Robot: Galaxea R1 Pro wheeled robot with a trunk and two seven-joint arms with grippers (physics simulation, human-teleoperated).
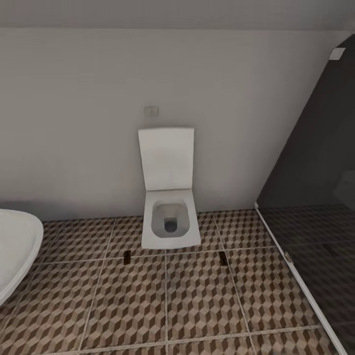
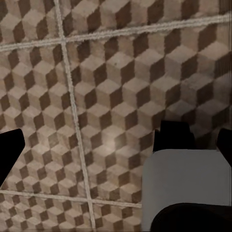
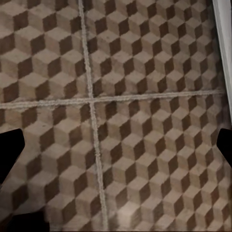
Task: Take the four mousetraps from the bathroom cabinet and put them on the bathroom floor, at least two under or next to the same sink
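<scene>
A: Left gripper (image 2: 116, 150), released or clenched?

B: Released. Spread wide in the left wrist view, with dark fingertips (image 2: 8, 152) far apart and gripping nothing. Between them, just bathroom floor (image 2: 111, 96) in brown, tan and cream cubes, crossed by pale grout lines. Close beside one fingertip, a grey block (image 2: 186, 183) with a black shape above it; cannot tell what.

A: And the right gripper (image 3: 116, 147)?

B: Same again: parted all the way and grasping nothing. Beyond its tips, a crossing of grout lines on the same cube tiles. Off to one side past one tip, a white rail (image 3: 223, 38) along the tile edge.

A: Where are the mousetraps (image 1: 127, 255)?

B: Seen from the head: two small dark flat slabs down on the tiles. The first just off one front corner of the toilet (image 1: 170, 231), the second (image 1: 223, 258) off the other corner and a little further out. Both flat on or right beside the same grout line, well apart from each other, and touching neither the toilet nor anything else. Too small to make out any detail. Cannot place them against either gripper.

A: Anything else around?

B: Toilet square and white, lid (image 1: 166, 158) raised against the pale wall (image 1: 74, 123), with a small wall plate (image 1: 151, 111) above it. Curved white sink (image 1: 15, 246) rim at the head view's left. Dark glass partition (image 1: 315, 187) at its right, on a white base strip.
</scene>
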